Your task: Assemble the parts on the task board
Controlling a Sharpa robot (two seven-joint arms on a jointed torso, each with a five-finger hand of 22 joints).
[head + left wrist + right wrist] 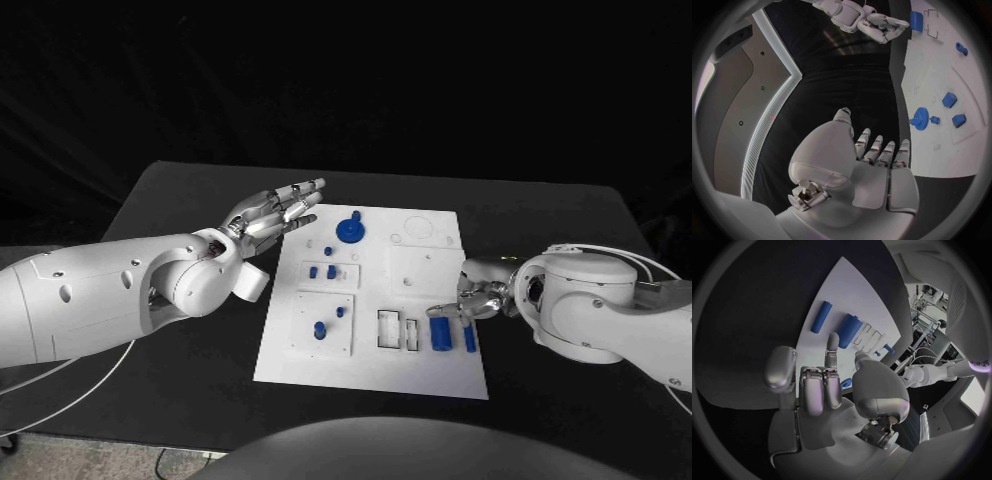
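— Board flat mid-worktop; gear seated near far edge, two loose cylinders lying by right edge, within reach.

— Right hand poised just beside those cylinders, fingers curled, holding nothing?

— Looks so. Left hand raised off board's far left corner, fingers spread, empty, probably kept clear.

A robotics lab. A black desk stands before dark drapes, carrying a white task board. Cables and equipment racks stand on the robot's side of it.
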